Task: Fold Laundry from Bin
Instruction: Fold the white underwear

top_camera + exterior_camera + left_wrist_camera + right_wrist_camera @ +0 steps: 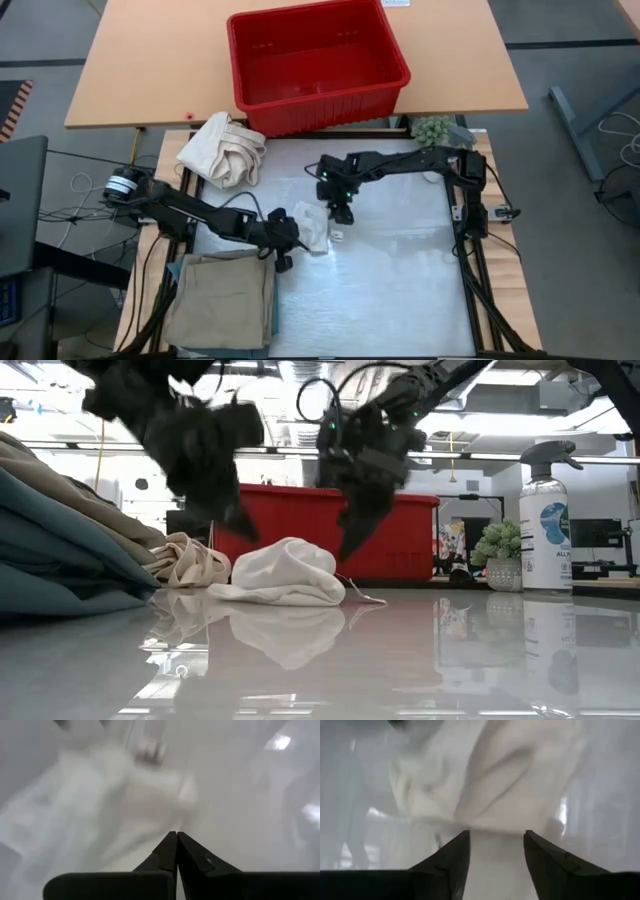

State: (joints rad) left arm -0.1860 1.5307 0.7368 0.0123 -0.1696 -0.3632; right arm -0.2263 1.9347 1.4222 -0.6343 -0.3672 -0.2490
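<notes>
Take the small white crumpled cloth (314, 236) as your landmark: it lies loose on the glossy white work surface (400, 290), mid-table, bunched into a low mound and not yet spread for folding.

The right gripper (341, 212) hangs just above the cloth's right edge. Its fingers stand spread with nothing between them; in the right wrist view the cloth sits directly ahead of the gap, which suggests the arm is lined up to take a fold of fabric.

The left gripper (284, 243) sits just beside the cloth on the opposite side. Its fingers are pressed together and pinch nothing, so it appears positioned to press or steady the cloth, not to lift it.

The bin stands well beyond the cloth and looks empty. The folded tan khaki trousers (222, 298) rest on a teal-green garment (60, 540), stacked on the near side of the left gripper. A cream bundled canvas cloth (222, 148) lies at the work surface's back left corner.
</notes>
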